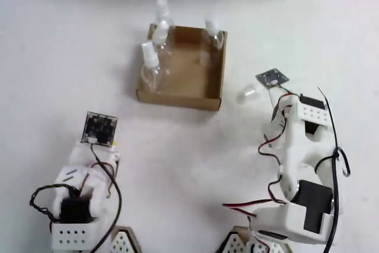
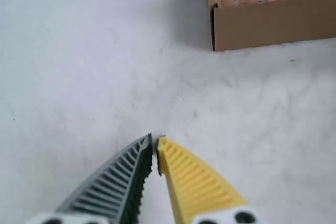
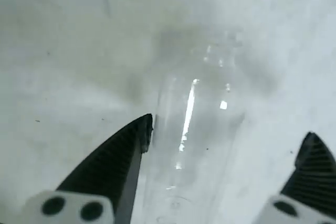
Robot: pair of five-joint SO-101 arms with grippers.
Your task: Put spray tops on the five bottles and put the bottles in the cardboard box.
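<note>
Box (image 1: 177, 98) mid-table, open side up. Four bottles (image 1: 151, 70) standing inside, white spray tops (image 1: 148, 51) on; three along the left wall, one in the far right corner.

Fifth bottle (image 1: 249, 93) out on the table (image 1: 177, 158), lying just right of the box near its front right corner, partly tucked under the right wrist. Clear plastic. Top on or off: cannot tell.

Right gripper (image 3: 229, 130) spread wide, nothing held. Black fingers (image 3: 115, 161) low over the table, one either side of the lying fifth bottle. One tip close against the bottle's side, the other apart from it; actual contact not clear.

Left gripper (image 2: 156, 141) closed on nothing, grey finger (image 2: 115, 182) and yellow finger (image 2: 194, 182) meeting at the tips. Pointed down at bare table, well short of the box. Box corner ahead of it and off to one side in the left wrist view, with a clear bottle just visible inside.

Left arm at the near left of the table, right arm at the near right, box between and beyond them.
</note>
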